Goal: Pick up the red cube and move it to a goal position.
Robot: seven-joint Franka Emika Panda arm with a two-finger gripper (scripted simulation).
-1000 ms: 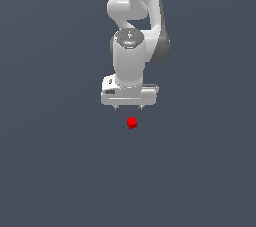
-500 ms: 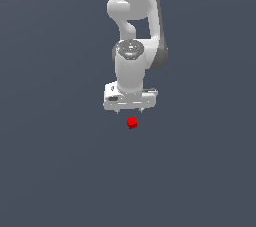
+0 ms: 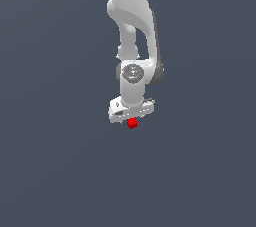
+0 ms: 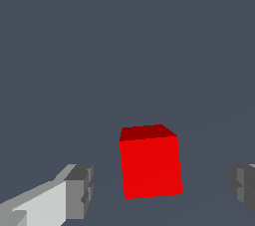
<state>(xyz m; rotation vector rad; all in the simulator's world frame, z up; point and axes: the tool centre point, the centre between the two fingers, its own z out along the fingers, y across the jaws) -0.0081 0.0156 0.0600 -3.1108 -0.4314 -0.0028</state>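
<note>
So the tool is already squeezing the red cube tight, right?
Not yet. The wrist view shows the tool open, its fingers on either side of the cube with gaps between. It is just above the cube, not squeezing.

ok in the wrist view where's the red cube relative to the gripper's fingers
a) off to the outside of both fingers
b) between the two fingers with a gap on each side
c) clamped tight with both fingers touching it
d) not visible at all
b: in the wrist view the red cube sits between the two fingers, with bare floor showing on both sides, so the gripper is open above it.
</note>
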